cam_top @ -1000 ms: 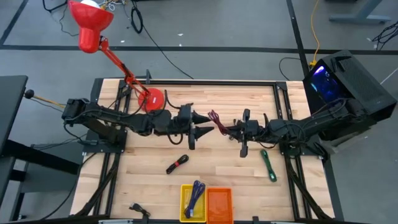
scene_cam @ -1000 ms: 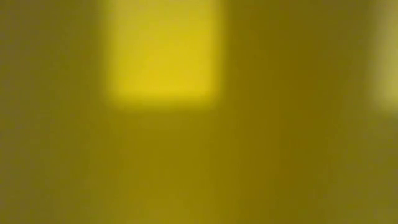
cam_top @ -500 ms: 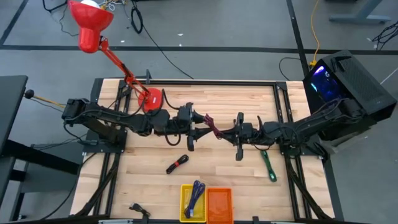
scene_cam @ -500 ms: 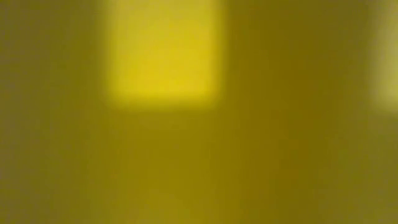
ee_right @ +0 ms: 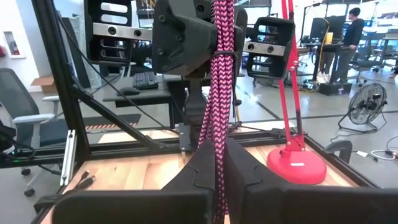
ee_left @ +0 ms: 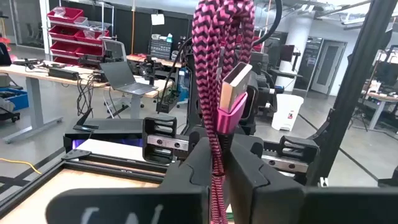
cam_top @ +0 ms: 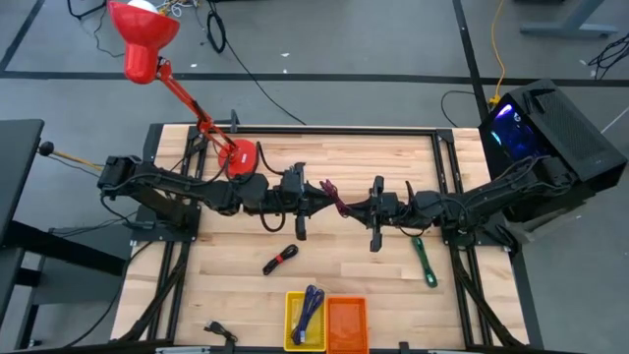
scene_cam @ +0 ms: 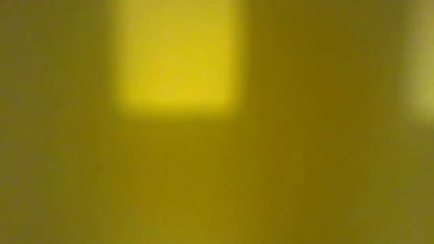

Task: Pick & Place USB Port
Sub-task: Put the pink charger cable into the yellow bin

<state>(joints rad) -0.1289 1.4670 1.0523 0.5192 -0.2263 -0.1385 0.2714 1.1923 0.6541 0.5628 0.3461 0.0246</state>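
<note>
A pink-and-black braided USB cable (cam_top: pixel 336 199), bundled into several strands, hangs in the air over the table's middle between my two grippers. My left gripper (cam_top: pixel 320 202) reaches in from the table's left and is shut on it. My right gripper (cam_top: pixel 354 207) reaches in from the right, also shut on it. The cable's metal plug in its pink shell (ee_left: pixel 235 93) shows just beyond my left fingers. The low view is filled by a yellow blur. My left gripper pinches the bundled strands (ee_left: pixel 216 146) between its two fingers, just short of the plug. It comes in level from the table's left, across the cable. The bundle is clear of the table. My right gripper pinches several strands of the bundle (ee_right: pixel 217 134) between its two fingers, level, from the table's right. The strands run up from its fingers toward my left gripper (ee_right: pixel 193 37). Nothing of the cable rests on the table.
A red-and-black cable (cam_top: pixel 281 259) and a green cable (cam_top: pixel 424 261) lie on the wooden top. At the near edge stand a yellow bin (cam_top: pixel 293 317) with a blue cable and an orange bin (cam_top: pixel 346 324). A red lamp's base (cam_top: pixel 239 157) stands at the far left.
My right gripper has carried the cable a little toward the table's left, in between my left gripper's open fingers. My left gripper has then shut on the bundle, so both grippers hold it now.
</note>
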